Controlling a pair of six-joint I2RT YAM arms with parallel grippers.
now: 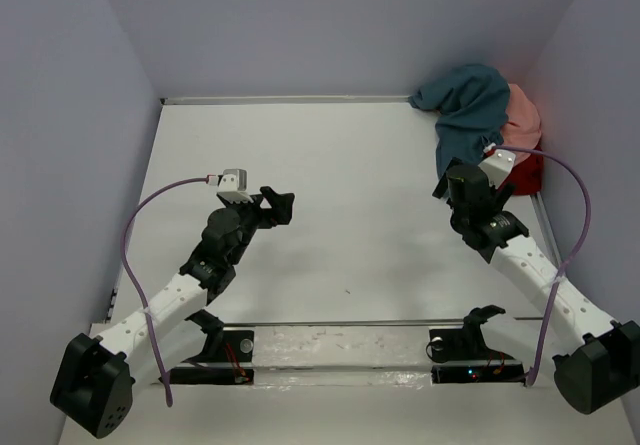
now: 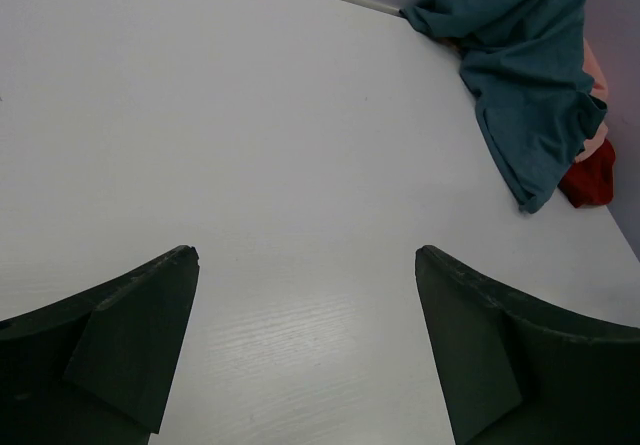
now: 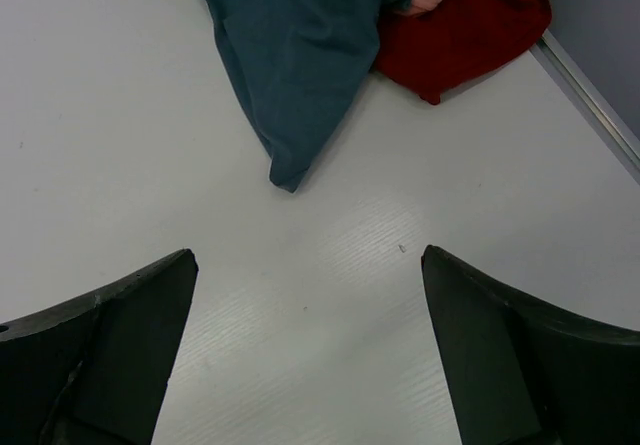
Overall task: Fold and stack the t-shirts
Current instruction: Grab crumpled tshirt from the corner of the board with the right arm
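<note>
Left side: left arm (image 1: 170, 295) rises from its base at the near left corner and leans inward over the white table (image 1: 330, 155); a purple cable (image 1: 150, 210) loops from the wrist camera down to the arm.

Left gripper (image 1: 277, 205) hangs above the tabletop, left of centre; jaws spread wide, nothing held; its wrist view shows only white surface between the two dark fingers (image 2: 130, 345); well apart from the clothing.

Right side: right arm (image 1: 530, 265) angles from the near right corner toward the far right; right gripper (image 1: 450, 180) is likewise wide apart and holds nothing; it hangs over the table just short of the heap, not touching cloth.

The t-shirts (image 1: 490, 125), all three, lie heaped and unfolded in the far right corner, against the walls.

- Teal-blue shirt (image 1: 465, 105): on top and furthest left, draped over the others; one long lobe trails toward the near side onto the table; in the right wrist view its tip lies ahead of the fingers, apart from them.
- Pink shirt (image 1: 522, 120): beneath the teal, to its right, by the right wall; mostly covered.
- Red shirt (image 1: 528, 170): lowest, at the near right of the heap along the table's right edge; touching the teal lobe, partly under the pink.
</note>
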